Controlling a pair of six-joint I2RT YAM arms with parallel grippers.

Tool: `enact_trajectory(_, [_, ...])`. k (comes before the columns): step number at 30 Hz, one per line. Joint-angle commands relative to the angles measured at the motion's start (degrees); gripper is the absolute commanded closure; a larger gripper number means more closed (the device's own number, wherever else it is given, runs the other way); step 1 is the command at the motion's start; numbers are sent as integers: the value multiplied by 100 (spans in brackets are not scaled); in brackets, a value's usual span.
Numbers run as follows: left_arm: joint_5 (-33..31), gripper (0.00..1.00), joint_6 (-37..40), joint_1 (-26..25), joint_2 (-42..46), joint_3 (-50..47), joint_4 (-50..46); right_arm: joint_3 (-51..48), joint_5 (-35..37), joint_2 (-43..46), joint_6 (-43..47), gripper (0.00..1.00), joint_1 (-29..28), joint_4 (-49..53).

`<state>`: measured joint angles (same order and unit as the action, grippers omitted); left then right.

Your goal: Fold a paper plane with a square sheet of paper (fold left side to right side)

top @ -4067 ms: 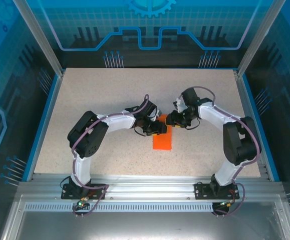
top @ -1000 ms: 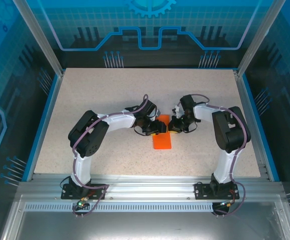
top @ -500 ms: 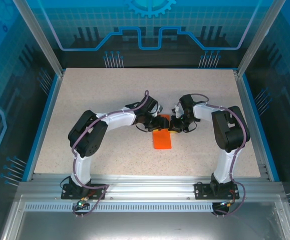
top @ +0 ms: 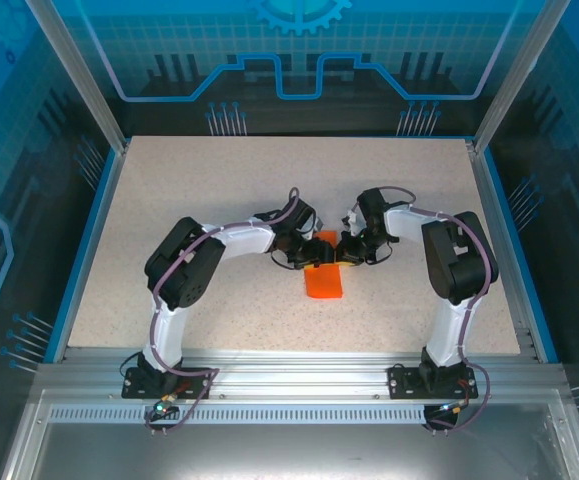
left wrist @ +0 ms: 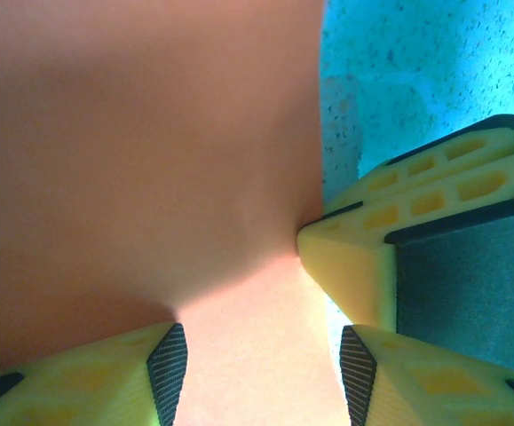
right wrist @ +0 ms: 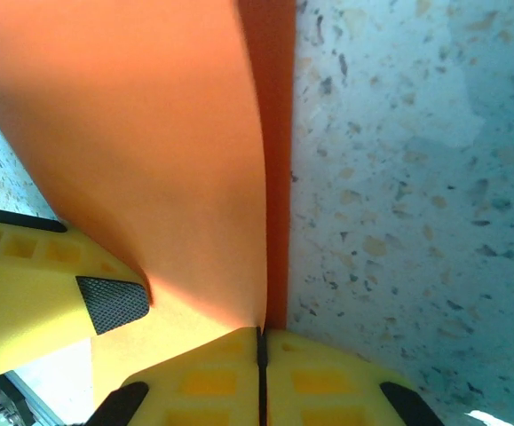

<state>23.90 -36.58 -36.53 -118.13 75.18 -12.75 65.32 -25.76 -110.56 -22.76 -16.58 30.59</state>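
Top external, speckled table [top: 219, 200], paper [top: 323, 284], blue walls [top: 19, 150]

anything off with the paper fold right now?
Slightly. In the right wrist view the upper layer of the paper bows and stops short of the lower one, leaving a darker orange strip along the edge the right gripper pinches. No tears seen.

Top camera looks down from behind; wrist cameras hug the orange sheet [top: 324, 281]
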Motion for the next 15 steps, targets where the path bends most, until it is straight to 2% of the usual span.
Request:
enact_trajectory(1, [-64, 46, -200, 19, -61, -298, -48, 64, 201, -140, 126, 90, -91, 159])
enact_trajectory(5, [-128, 46, -342, 16, -30, -565, 107, 210, 54, -2, 170, 87, -76, 147])
enact_trajectory(9, [-140, 46, -447, -4, -39, -718, 247, 429, -4, 235, 206, 77, -20, 220])
enact_trajectory(15, [-211, 46, -412, -29, -9, -698, 178, 367, 483, 975, 435, 70, 166, 758])
